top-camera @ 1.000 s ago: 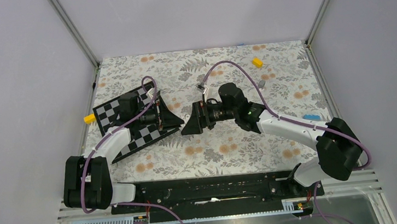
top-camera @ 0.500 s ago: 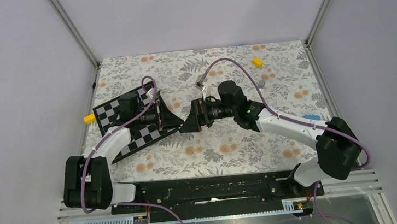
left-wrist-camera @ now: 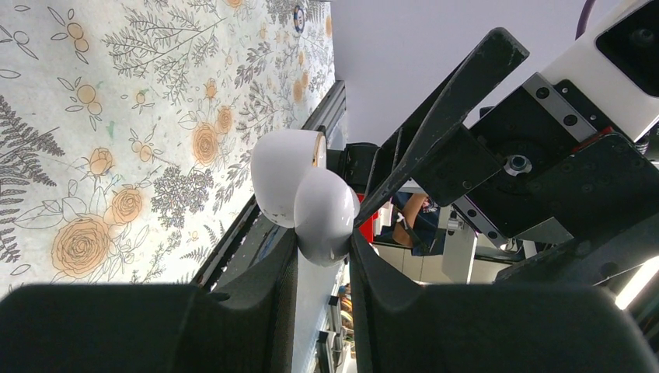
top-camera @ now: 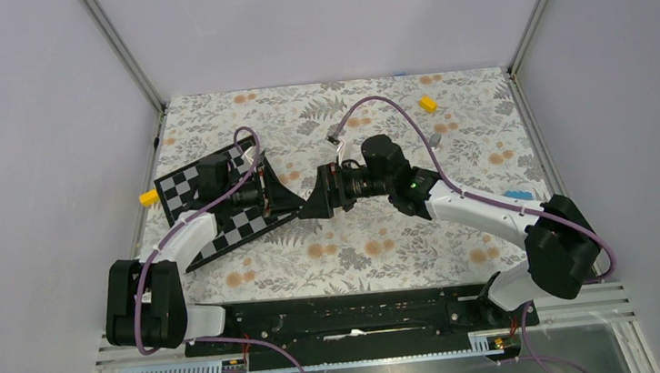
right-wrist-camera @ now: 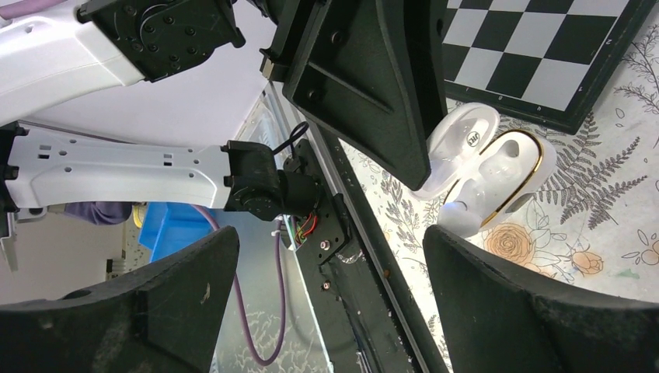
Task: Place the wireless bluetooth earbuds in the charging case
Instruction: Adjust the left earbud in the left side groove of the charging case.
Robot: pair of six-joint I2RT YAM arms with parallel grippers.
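From above, I am seeing the left pincer (top-camera: 281, 193) and right pincer (top-camera: 317, 201) meeting tip to tip over the tabletop (top-camera: 387, 245). On the left wrist, the left pincer is clenching the charging case (left-wrist-camera: 307, 194), which is jutting past its fingertips. On the right wrist, the right pincer (right-wrist-camera: 330, 241) is gaping, released. The case is opening toward it, its long axis slanting from lower left to upper right, clear of its fingers (right-wrist-camera: 505, 303).

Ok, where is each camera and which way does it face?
Top: above, behind the bases, looking down at the table; both arms show, left gripper facing right gripper.
Left wrist: on the left arm, looks along its fingers, shut on the case.
Right wrist: on the right arm, looks between its open fingers at the case.
Shared: both wrists see the case.
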